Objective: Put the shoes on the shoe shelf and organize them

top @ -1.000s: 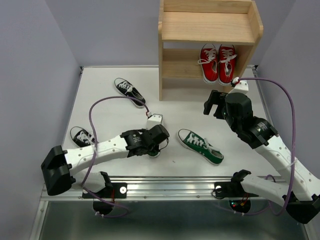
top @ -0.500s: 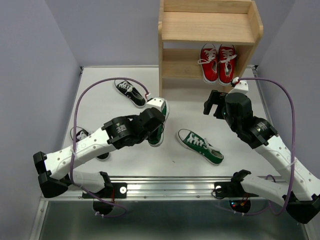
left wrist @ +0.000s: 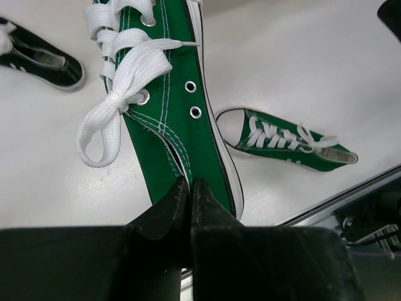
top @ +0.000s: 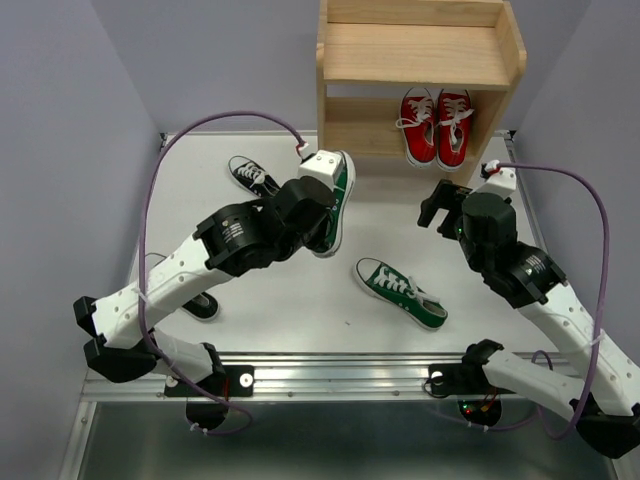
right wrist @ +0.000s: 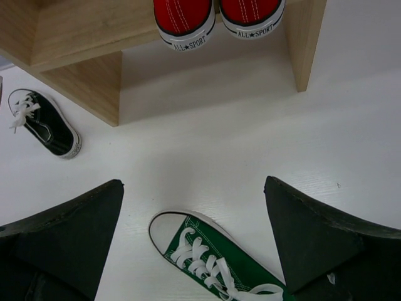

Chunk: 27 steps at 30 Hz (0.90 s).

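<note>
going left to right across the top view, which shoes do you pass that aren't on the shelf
near black shoe → far black shoe → lifted green shoe → flat green shoe

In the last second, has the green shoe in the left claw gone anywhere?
Yes. The green shoe, pinched by the left gripper, has travelled toward the shoe shelf and is now near its left panel.

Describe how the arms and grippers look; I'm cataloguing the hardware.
The left arm and right arm have white links between rounded black joints. A purple cable loops to a white block at each wrist. The left gripper and right gripper are black, wedge-shaped.
</note>
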Each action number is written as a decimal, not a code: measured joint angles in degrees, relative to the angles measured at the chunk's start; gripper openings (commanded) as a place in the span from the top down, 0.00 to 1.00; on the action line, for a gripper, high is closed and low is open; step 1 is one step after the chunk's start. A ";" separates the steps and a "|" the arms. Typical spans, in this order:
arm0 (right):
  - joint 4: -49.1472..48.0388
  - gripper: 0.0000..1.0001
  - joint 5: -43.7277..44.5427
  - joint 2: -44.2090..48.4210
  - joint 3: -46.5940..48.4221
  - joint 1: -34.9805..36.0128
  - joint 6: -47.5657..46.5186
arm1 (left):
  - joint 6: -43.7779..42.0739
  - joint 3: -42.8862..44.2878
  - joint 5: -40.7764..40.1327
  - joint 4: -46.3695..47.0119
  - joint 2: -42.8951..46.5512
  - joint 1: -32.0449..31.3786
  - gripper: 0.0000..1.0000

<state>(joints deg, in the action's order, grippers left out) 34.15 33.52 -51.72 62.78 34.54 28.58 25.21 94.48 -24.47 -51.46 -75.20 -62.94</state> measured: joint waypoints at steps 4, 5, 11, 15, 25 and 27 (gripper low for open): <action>-0.35 0.00 1.60 1.60 0.00 0.00 0.46 | -3.39 8.24 -2.25 0.26 -5.01 0.00 1.00; -0.37 0.00 1.73 1.73 0.00 0.00 0.61 | -4.35 10.21 -3.04 0.61 -6.54 0.00 1.00; -0.35 0.00 2.12 1.90 0.00 0.00 1.31 | -7.54 21.16 -8.02 2.23 -16.83 0.48 1.00; -0.37 0.00 2.12 2.58 0.00 0.00 1.66 | -9.18 22.58 -8.92 5.20 -21.20 2.34 1.00; -0.33 0.00 2.51 3.10 0.00 0.00 1.75 | -13.70 22.58 -5.40 12.39 -26.56 11.23 1.00; -0.33 0.00 2.54 2.95 0.00 0.00 1.73 | -15.02 22.64 -3.74 14.25 -27.21 12.72 1.00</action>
<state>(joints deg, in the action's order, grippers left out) 33.82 36.05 -48.77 62.78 34.54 30.30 10.20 117.12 -28.21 -37.21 -102.41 -50.22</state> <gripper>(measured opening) 0.998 0.117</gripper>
